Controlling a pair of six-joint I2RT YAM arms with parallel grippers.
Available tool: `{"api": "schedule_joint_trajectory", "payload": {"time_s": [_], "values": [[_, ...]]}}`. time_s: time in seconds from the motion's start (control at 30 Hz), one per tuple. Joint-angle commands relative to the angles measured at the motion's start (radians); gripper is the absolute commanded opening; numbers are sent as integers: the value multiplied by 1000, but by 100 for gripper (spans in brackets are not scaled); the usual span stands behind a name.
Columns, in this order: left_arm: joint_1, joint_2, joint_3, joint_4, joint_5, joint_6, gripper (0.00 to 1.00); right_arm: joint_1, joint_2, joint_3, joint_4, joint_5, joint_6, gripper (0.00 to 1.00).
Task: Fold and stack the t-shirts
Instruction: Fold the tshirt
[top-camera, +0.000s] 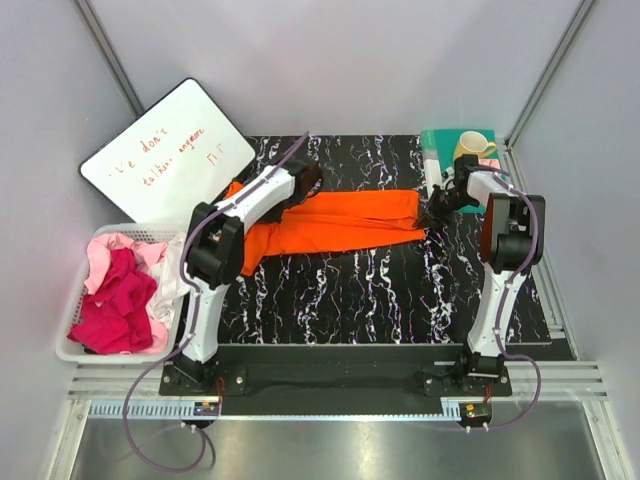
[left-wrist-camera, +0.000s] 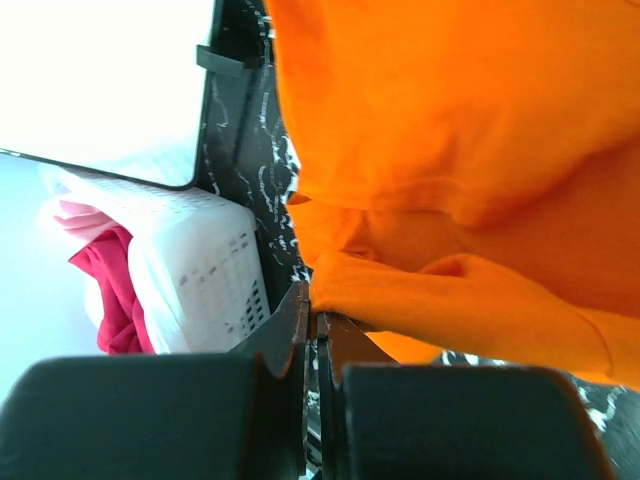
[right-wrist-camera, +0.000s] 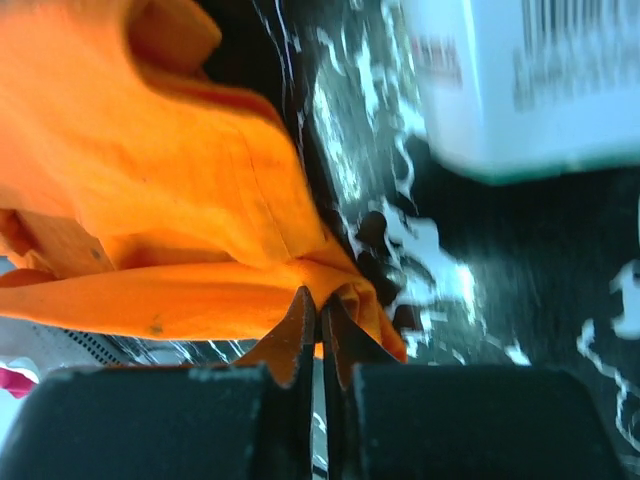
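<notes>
An orange t-shirt (top-camera: 340, 222) lies stretched across the black marbled mat (top-camera: 370, 290), pulled long between my two grippers. My left gripper (top-camera: 308, 180) is shut on its left end; in the left wrist view the tips (left-wrist-camera: 315, 315) pinch a fold of the orange t-shirt (left-wrist-camera: 470, 150). On the right, my right gripper (top-camera: 437, 212) is shut on the other corner, where the jaws (right-wrist-camera: 320, 312) clamp a bunched edge of the orange t-shirt (right-wrist-camera: 150, 170). More t-shirts, magenta (top-camera: 115, 305) and pale pink (top-camera: 110, 245), sit crumpled in a white basket (top-camera: 70, 350).
A whiteboard (top-camera: 165, 155) with red writing leans at the back left. At the back right stand a yellow cup (top-camera: 474, 146) on a teal-green mat (top-camera: 440, 137) and a white box (right-wrist-camera: 520, 80) close to my right gripper. Grey walls enclose the table.
</notes>
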Motion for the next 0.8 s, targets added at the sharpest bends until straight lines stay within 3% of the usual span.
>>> {"api": "schedule_joint_trajectory", "payload": {"time_s": [0.0, 0.1, 0.13, 0.17, 0.47, 0.5, 0.57, 0.6, 0.77], "values": [[36, -4, 12, -115, -86, -21, 0, 1, 47, 87, -11, -34, 0, 25], [58, 3, 16, -105, -108, -29, 0, 1, 61, 102, -16, -34, -6, 44], [70, 12, 19, -103, -115, -30, 0, 1, 60, 104, -13, -36, -15, 65], [74, 16, 30, -100, -122, -31, 0, 1, 57, 107, -14, -34, -21, 99], [99, 174, 218, -68, -231, 46, 0, 1, 32, 75, -17, -50, -40, 100], [101, 188, 233, -69, -236, 51, 6, 1, 29, 62, -17, -53, -38, 100], [101, 213, 243, -71, -241, 42, 49, 1, 18, 52, -17, -54, -36, 100], [101, 214, 239, -77, -250, 32, 96, 1, 15, 45, -17, -53, -38, 100], [101, 144, 193, -88, -264, -43, 99, 1, 6, 56, -19, -33, -38, 100]]}}
